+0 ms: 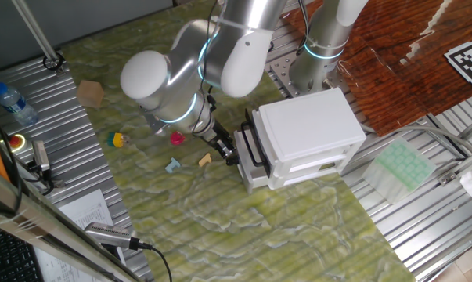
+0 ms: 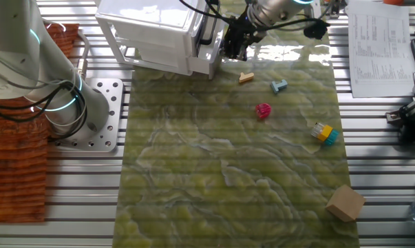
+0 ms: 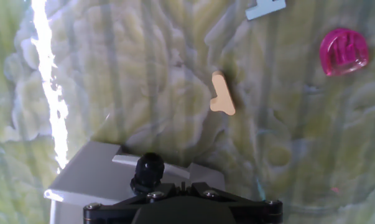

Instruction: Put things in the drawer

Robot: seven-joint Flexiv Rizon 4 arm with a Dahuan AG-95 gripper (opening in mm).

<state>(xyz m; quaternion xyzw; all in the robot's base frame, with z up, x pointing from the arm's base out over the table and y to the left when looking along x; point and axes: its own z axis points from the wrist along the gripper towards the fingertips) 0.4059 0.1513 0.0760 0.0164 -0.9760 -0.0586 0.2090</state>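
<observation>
The gripper [image 1: 229, 149] sat right at the front of the white drawer [image 1: 255, 153], below and in front of the black bar handle [image 1: 248, 141] of the cabinet [image 1: 310, 129], prob. so the fingers could work the drawer; w/ the arm in the way in both fixed views, I couldn't tell if the jaws were spread or pinched, and the hand view showed part of the black gripper, the grey-white drawer front with a black knob, and three pieces on the mat, no fingertips. The drawer front appeared to stand a bit proud of the cabinet body in the one fixed view, so it may have been partly pulled, but its inside was only partly visible and I couldn't say if anything lay in it. The toy pieces were all out on the green marbled mat [image 1: 220, 227], none in the drawer as far as seen: a tan piece [image 3: 222, 94] nearest the gripper, just beside the cabinet front; a light blue piece [image 2: 279, 86] near it; a pink piece [image 2: 263, 110] farther out; a yellow-and-blue piece [image 2: 323, 133] well apart; and a tan cube [image 2: 345, 202] far off near the mat's edge. My read: drawer step underway, loading not yet done; the pieces sat loose and spaced, so each could be picked singly.
</observation>
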